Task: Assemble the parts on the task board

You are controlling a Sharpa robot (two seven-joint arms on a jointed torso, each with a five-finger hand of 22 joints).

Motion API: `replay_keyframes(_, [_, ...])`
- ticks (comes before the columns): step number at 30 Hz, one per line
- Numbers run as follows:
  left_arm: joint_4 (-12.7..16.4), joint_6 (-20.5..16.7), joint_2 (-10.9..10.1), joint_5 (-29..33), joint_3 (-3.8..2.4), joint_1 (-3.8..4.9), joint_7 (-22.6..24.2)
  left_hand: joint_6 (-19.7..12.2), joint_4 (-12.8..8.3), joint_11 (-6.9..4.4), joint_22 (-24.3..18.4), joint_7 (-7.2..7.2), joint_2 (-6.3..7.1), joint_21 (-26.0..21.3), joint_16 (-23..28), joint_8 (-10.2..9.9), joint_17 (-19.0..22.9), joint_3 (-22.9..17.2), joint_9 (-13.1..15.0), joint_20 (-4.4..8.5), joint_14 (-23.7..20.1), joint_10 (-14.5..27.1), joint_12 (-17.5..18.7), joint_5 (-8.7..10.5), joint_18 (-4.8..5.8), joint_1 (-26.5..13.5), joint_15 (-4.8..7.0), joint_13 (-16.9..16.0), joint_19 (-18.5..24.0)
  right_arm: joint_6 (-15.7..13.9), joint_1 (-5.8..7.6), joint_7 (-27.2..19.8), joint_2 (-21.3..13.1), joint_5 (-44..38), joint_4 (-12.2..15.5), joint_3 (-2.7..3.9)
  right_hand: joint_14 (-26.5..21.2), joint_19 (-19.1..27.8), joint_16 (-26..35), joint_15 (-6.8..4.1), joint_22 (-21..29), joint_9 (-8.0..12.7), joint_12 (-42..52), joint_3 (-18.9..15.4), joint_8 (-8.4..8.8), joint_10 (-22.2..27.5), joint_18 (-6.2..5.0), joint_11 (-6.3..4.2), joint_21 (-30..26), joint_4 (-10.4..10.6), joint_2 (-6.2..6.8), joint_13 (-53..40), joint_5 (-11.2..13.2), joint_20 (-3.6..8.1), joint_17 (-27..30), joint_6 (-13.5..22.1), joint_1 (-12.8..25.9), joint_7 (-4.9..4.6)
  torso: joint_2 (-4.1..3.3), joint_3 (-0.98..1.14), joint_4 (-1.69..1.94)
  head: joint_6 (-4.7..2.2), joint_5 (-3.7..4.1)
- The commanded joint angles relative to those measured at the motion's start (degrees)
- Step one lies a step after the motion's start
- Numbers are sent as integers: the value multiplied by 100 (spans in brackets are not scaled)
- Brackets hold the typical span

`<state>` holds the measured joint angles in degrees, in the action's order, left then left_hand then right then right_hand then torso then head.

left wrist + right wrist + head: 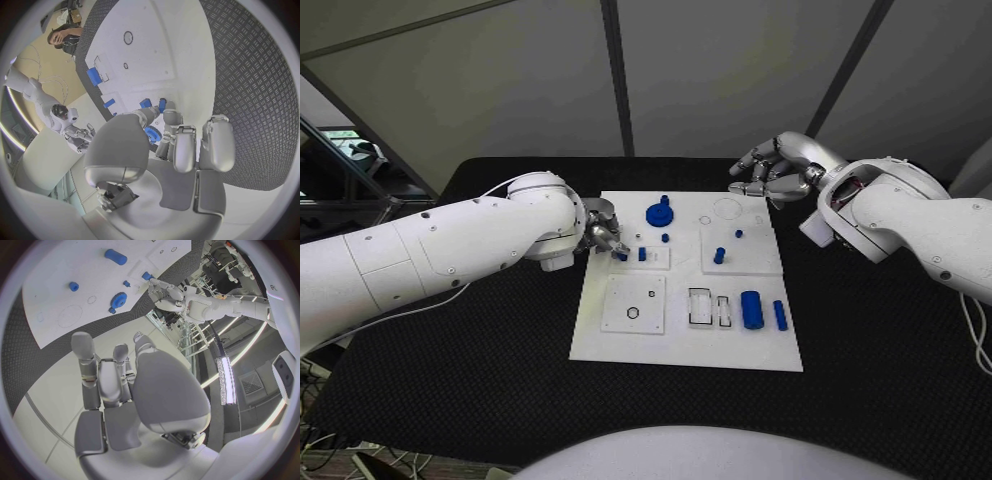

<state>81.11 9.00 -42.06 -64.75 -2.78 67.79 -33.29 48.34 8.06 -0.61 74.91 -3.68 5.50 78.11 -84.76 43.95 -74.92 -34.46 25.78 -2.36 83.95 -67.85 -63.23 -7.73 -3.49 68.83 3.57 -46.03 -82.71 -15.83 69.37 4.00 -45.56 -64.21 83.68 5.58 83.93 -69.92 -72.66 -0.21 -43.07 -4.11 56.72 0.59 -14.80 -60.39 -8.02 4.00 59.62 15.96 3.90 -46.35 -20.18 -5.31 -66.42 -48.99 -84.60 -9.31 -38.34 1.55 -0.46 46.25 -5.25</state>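
A: Left hand [604,234]?
B: Down over the left edge of the task board [625,345], toward the far end. Fingertips closed round a small blue part [620,255], right at the little raised plate there. Fingers [186,145] curled in close over blue pieces in the wrist view as well.

A: Right hand [776,170]?
B: Off the board, hanging past its far right corner over the black table [473,400]. Fingers bent and spread, grasping nothing.

A: Other parts on the board?
B: Blue gear [659,212] with a knob, near the far edge, about the middle. Small blue stub [665,238] just nearer than that. Upright blue peg [642,254] beside the left fingertips. Another blue peg [720,255] and a tiny blue dot [738,234] on the right half. Large blue cylinder [751,310] lying toward the near right corner, with a thin blue bar [780,316] just beside it on the edge side. Two empty rectangular slots [710,308] left of the cylinder, and a square plate [633,304] with holes left again.
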Motion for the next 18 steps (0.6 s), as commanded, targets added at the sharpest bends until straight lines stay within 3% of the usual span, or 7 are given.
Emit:
replay_keyframes(1, [-26, 299, 37, -48, 9, -4, -97, -6, -658, -11, 438, 22, -14, 21, -19, 25, -884, -683, 1, -2, 424, -38, -26, -29, 17, -53, 47, -12, -23, 34, 9, -41, 6, -19, 2, 4, 31, -37, 33, -35, 6, 6, 24, 8, -26, 15, -45, 3, -39, 14, -29, 6, -19, -12, -7, 24, -33, 15, -2, 4, -8, 19, -4])
replay_keyframes(9, [-85, 515, 79, -48, 34, -3, -180, 2, -650, -10, 442, 25, 14, 21, -18, 35, -883, -696, 3, -3, 424, -67, -51, -22, 19, -111, 44, -54, -24, 38, 9, -37, 0, -19, 2, 4, 31, -37, 33, -35, 6, 6, 24, 8, -26, 15, -45, 3, -39, 14, -29, 6, -19, -12, -7, 24, -33, 15, 0, 2, -5, 30, 1])
replay_keyframes(18, [-145, 502, 110, -48, 42, -2, -238, 54, -617, -29, 468, 53, 32, 40, -23, 68, -889, -723, 9, 4, 426, -131, -94, -18, 24, -272, 57, -115, -42, 37, 9, -32, -5, -19, 6, 4, 31, -37, 33, -35, 6, 6, 24, 8, -26, 15, -45, 3, -39, 14, -29, 6, -19, -12, -7, 24, -33, 15, -2, 0, -3, 30, 6])
